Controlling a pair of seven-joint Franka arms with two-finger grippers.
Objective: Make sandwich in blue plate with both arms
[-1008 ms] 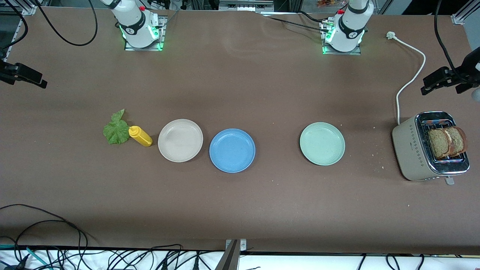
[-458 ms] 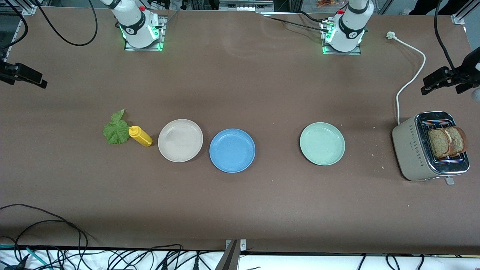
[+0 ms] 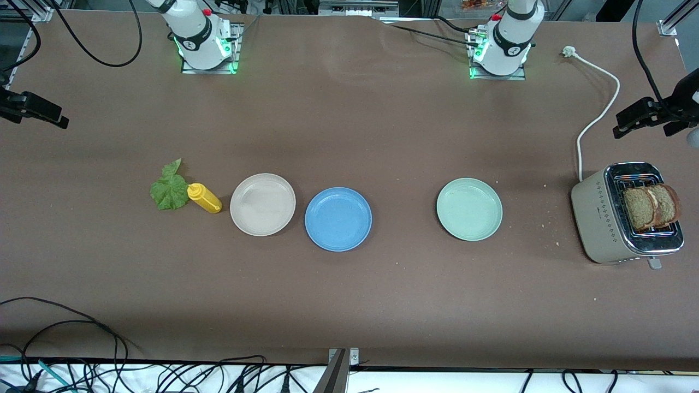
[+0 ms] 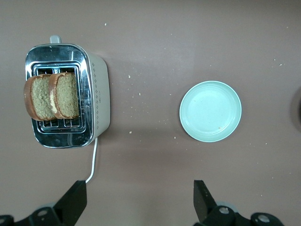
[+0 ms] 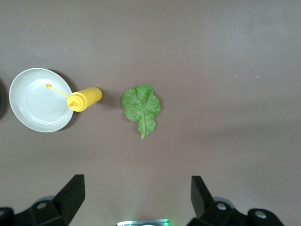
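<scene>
The blue plate (image 3: 338,219) lies bare mid-table, between a beige plate and a pale green plate. Two brown bread slices (image 3: 651,207) (image 4: 51,96) stand upright in the toaster at the left arm's end. A green lettuce leaf (image 3: 169,187) (image 5: 141,107) lies flat at the right arm's end. Both arms wait high near the table's sides; both grippers show at the edges of the front view. My left gripper (image 4: 140,197) hangs open over bare table between toaster and green plate. My right gripper (image 5: 138,194) hangs open high above the table, the leaf below it. Both hold nothing.
A yellow squeeze bottle (image 3: 204,198) (image 5: 84,99) lies on its side between the leaf and the beige plate (image 3: 262,204) (image 5: 33,110). The pale green plate (image 3: 469,209) (image 4: 210,111) sits toward the beige toaster (image 3: 603,215) (image 4: 98,94), whose white cord (image 3: 598,114) trails toward the left base. Crumbs dot the table near it.
</scene>
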